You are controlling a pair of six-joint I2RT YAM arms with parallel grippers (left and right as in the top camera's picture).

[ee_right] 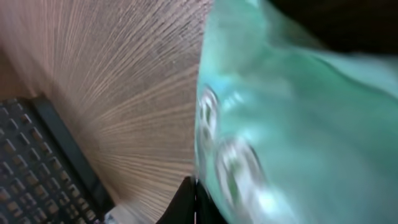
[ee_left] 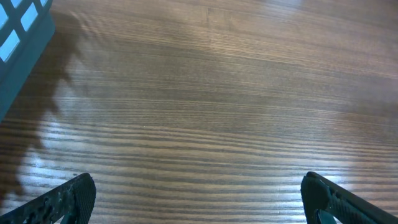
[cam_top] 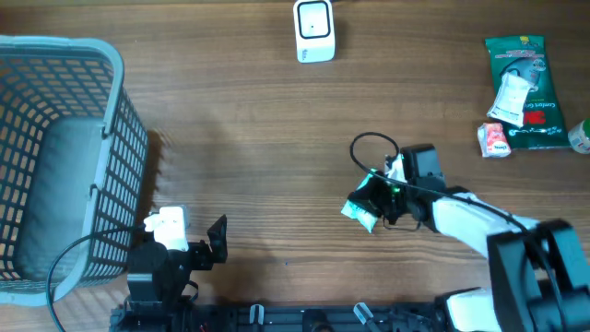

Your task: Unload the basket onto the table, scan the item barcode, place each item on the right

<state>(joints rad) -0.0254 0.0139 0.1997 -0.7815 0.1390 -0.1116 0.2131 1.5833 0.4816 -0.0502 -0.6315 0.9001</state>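
Observation:
The item is a small teal-green packet (cam_top: pixel 358 211), held off the table near the centre right with my right gripper (cam_top: pixel 376 197) shut on it. In the right wrist view the packet (ee_right: pixel 298 124) is blurred and fills the right side, and the dark fingers (ee_right: pixel 186 202) are pressed together at its lower edge. No barcode can be made out. The white scanner (cam_top: pixel 314 30) stands at the far edge of the table, well away from the packet. My left gripper (cam_top: pixel 218 242) rests near the front left, and in its wrist view the left gripper (ee_left: pixel 198 190) is open over bare wood.
A grey mesh basket (cam_top: pixel 55 157) fills the left side, close beside the left arm, and its corner (ee_left: pixel 18 43) shows in the left wrist view. At the far right lie a green packet (cam_top: pixel 525 78), a small red-and-white packet (cam_top: pixel 495 139) and a green object (cam_top: pixel 581 136) at the edge.

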